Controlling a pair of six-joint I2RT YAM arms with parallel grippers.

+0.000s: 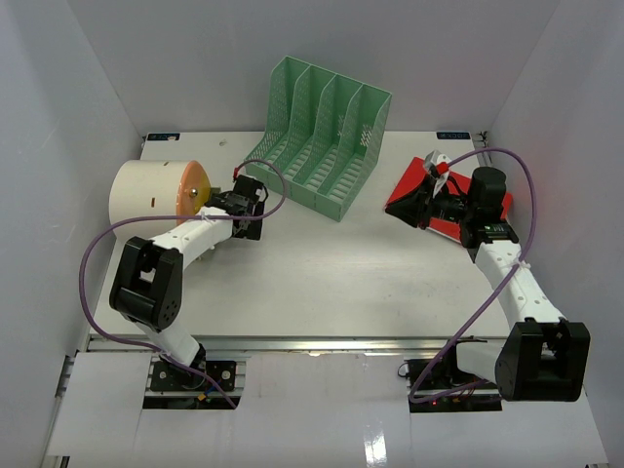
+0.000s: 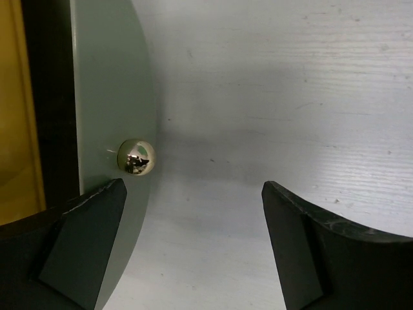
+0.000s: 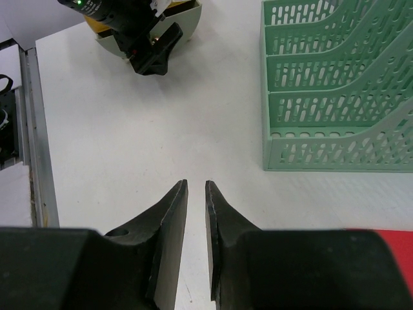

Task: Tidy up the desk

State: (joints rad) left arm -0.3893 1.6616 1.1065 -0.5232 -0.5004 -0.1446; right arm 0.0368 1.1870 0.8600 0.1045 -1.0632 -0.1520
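Observation:
The desk (image 1: 322, 283) is a wide white tabletop. At its left lies a cream cylinder box (image 1: 146, 195) on its side, with an orange round door (image 1: 190, 188). My left gripper (image 1: 216, 200) is right at that door and stands wide open. In the left wrist view the door's gold knob (image 2: 135, 157) sits just beyond the left fingertip, outside the left gripper (image 2: 193, 186), which is empty. My right gripper (image 1: 414, 207) hovers over a red folder (image 1: 409, 180) at the right. Its jaws (image 3: 196, 184) are almost shut, with only a thin slit and nothing in it.
A green four-slot file rack (image 1: 322, 136) stands at the back middle and also shows in the right wrist view as the file rack (image 3: 335, 84). White walls close in on three sides. A silver rail (image 1: 312, 343) runs along the front edge.

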